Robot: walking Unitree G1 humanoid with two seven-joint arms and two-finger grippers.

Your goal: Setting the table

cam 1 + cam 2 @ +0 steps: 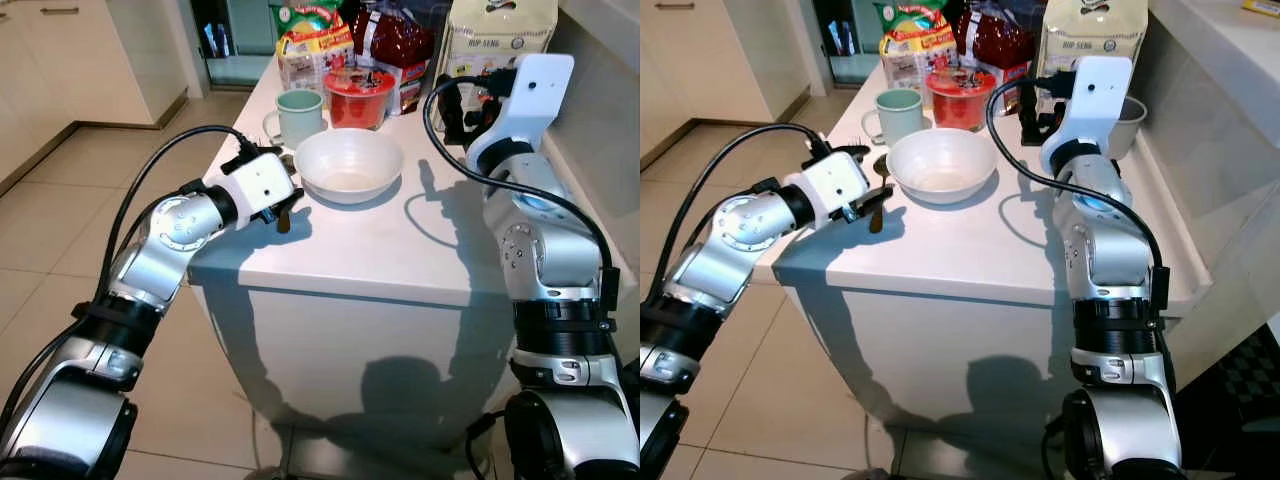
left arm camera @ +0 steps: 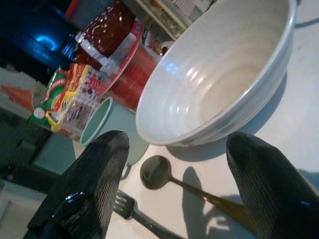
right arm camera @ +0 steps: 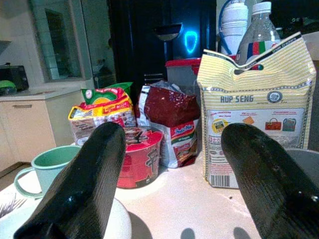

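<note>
Left pincer [image 2: 174, 184] is hovering low over the tabletop [image 1: 400, 250] just left of the bowl [image 1: 348, 165], fingers [image 2: 89, 184] spread wide and gripping nothing. Between the fingers, a spoon [image 2: 157, 172] is lying flat on the tabletop, its round end just short of the bowl's base and its handle running back toward the pincer. A fork [image 2: 127, 206] is lying beside the spoon, on the side away from the bowl.

The bowl is sitting upright and empty near the middle of the tabletop. A green mug [image 1: 297, 116] is standing just behind the bowl to its left, handle pointing left. A red noodle cup [image 1: 358, 96] is standing behind the bowl, beside the mug. Further behind the bowl, a noodle packet [image 1: 312, 48], a dark red bag [image 1: 400, 45] and a cream cracker bag [image 1: 500, 38] are standing in a row.

Right pincer [image 3: 174, 179] is raised above the tabletop to the right of and behind the bowl, fingers [image 3: 259, 174] apart and empty, facing the cracker bag. A grey bowl [image 1: 1130, 118] is sitting further right of the white bowl, partly hidden by the right arm.
</note>
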